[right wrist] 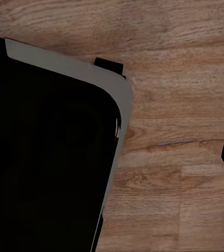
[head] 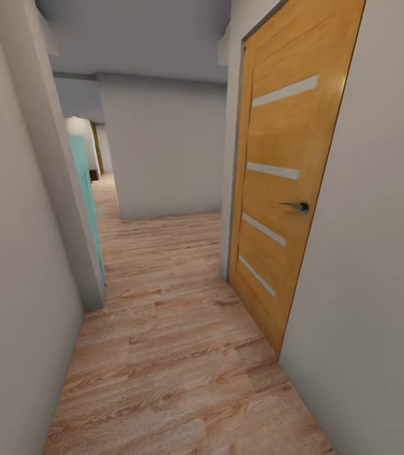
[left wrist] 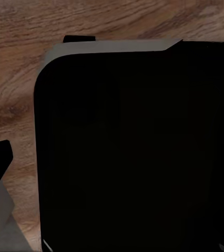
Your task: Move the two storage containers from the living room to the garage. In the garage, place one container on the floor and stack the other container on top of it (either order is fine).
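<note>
You're looking down a narrow hallway of light wood plank flooring [head: 183, 354] with grainy, knotted boards. At two o'clock stands one honey-toned wooden door [head: 290, 170] with four pale horizontal strips and one metal lever handle [head: 298, 206]. At ten o'clock, a turquoise panel [head: 88, 196] edges the smooth grey wall [head: 164, 145]. Each wrist view looks down on a black rounded robot body panel [left wrist: 138, 152] over planks; whether your grippers are apart or together cannot be told.

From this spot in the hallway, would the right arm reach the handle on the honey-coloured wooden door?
Probably not yet: the door handle sits well ahead on the honey-coloured wooden door, with open light wood plank floor between; the base likely must roll closer.
</note>
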